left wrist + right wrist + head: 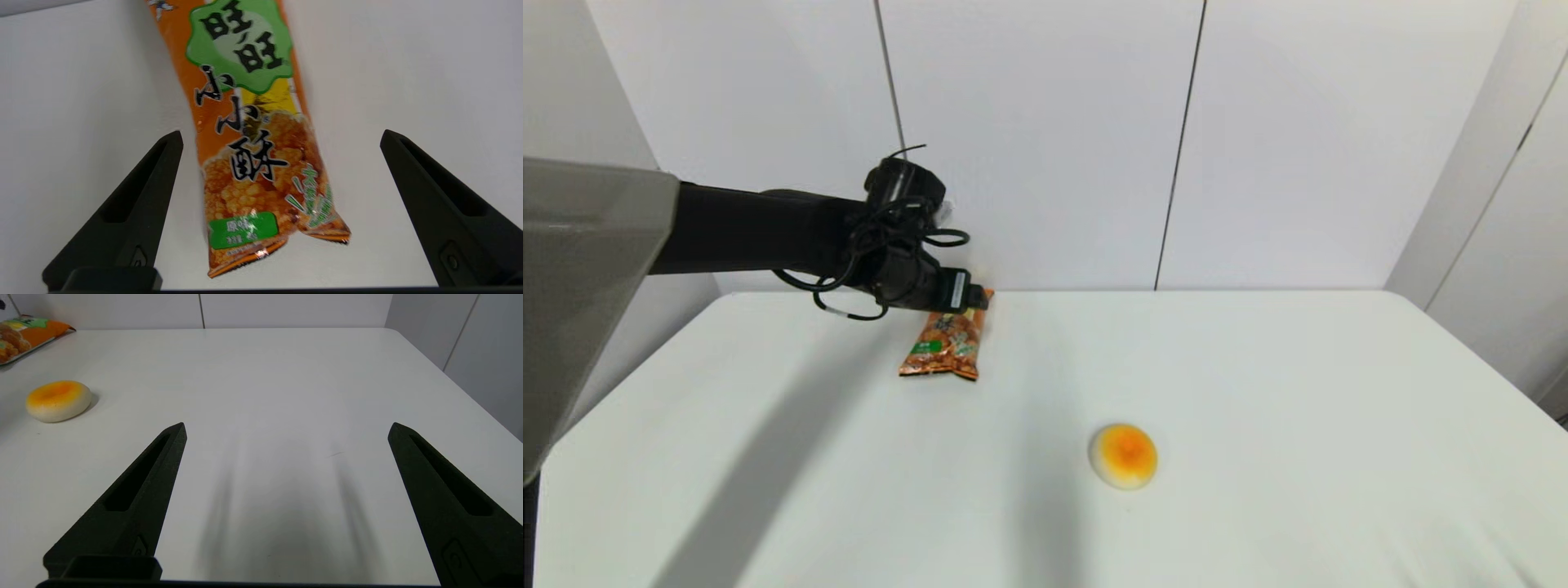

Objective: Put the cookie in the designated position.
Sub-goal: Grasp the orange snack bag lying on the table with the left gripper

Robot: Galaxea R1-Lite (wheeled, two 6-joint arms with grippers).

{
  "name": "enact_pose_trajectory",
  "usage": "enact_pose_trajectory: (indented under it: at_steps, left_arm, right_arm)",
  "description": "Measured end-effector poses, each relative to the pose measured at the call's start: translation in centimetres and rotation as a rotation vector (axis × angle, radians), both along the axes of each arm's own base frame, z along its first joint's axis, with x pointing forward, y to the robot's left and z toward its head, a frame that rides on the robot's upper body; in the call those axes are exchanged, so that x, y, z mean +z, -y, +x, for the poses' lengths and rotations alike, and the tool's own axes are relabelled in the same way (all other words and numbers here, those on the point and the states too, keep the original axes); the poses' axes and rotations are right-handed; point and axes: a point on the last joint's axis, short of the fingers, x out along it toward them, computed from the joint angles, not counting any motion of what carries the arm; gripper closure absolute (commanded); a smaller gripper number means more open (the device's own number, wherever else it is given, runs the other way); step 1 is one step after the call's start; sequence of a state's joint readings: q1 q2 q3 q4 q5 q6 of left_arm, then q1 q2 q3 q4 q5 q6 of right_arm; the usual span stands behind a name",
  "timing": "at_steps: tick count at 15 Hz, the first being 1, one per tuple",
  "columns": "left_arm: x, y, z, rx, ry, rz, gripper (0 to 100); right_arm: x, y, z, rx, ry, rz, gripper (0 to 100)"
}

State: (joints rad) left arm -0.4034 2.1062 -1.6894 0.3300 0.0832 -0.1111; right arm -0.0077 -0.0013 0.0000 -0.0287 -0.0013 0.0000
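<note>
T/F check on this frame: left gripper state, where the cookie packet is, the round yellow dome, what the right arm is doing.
1. The left gripper is open, fingers either side of the cookie. True.
2. The cookie is lifted clear of the table. False: it lies on the table, ungripped.
3. The yellow dome touches the cookie. False: they lie apart.
4. The right gripper is open over bare table. True.
5. The right gripper holds the dome. False: it holds nothing.

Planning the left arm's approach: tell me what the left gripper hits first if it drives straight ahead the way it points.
Probably the cookie: it lies between the left gripper's open fingers, straight ahead. Behind it is only the table. How far away the packet is cannot be told.
</note>
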Motion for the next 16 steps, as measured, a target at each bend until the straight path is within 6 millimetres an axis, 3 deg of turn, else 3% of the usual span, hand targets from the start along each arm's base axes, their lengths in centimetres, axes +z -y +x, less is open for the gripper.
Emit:
enact_pose_trajectory:
  at_steps: [16]
  left_arm:
    - [-4.2, 0.9, 3.1, 0.093, -0.072, 0.090, 0]
  right_arm:
    - [0.0, 0.0, 0.0, 0.000, 0.000, 0.000, 0]
